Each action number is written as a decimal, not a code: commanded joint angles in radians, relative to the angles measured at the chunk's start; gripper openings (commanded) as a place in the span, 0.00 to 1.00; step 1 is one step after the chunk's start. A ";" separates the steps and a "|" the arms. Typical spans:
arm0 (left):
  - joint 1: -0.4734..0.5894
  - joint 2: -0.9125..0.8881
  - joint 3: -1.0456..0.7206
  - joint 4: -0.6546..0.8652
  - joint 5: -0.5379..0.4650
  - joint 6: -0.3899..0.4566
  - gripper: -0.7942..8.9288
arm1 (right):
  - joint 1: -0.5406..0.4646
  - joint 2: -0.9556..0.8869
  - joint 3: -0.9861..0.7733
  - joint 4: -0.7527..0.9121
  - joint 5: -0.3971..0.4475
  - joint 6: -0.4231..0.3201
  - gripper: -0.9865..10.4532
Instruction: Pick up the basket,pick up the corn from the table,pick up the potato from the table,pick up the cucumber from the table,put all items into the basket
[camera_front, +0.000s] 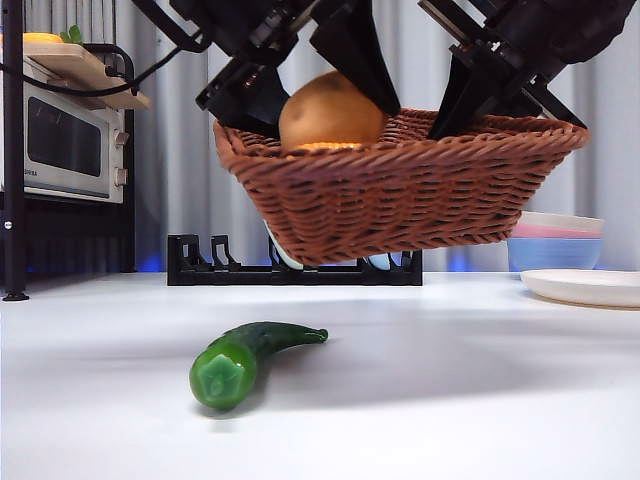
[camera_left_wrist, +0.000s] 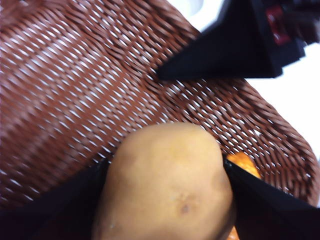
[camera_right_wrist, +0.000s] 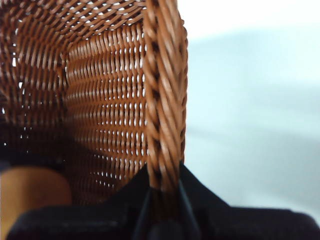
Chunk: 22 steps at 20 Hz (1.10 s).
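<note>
The basket (camera_front: 400, 200) hangs clear above the table (camera_front: 450, 400), its braided rim pinched by the right gripper (camera_right_wrist: 162, 200). The left gripper (camera_left_wrist: 165, 185) clamps the potato (camera_front: 330, 112) above the basket interior. The left wrist view alone shows the corn (camera_left_wrist: 244, 164) inside. The cucumber (camera_front: 245, 360) lies on open tabletop.

Cucumber (camera_front: 245, 358) below basket (camera_front: 400, 200) (potato (camera_front: 330, 112) inside)

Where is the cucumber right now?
In the front view the cucumber lies on the table, left of centre, below the raised basket, its cut end toward the camera.
</note>
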 joint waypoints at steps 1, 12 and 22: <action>-0.010 0.003 -0.005 -0.008 -0.003 0.004 0.35 | 0.002 -0.003 0.000 0.014 -0.009 0.007 0.07; -0.013 -0.057 0.000 -0.019 -0.079 0.034 0.63 | 0.001 -0.003 0.000 0.004 -0.009 0.007 0.07; -0.088 -0.502 0.000 -0.200 -0.086 0.018 0.63 | -0.006 -0.003 0.000 0.006 -0.007 0.006 0.07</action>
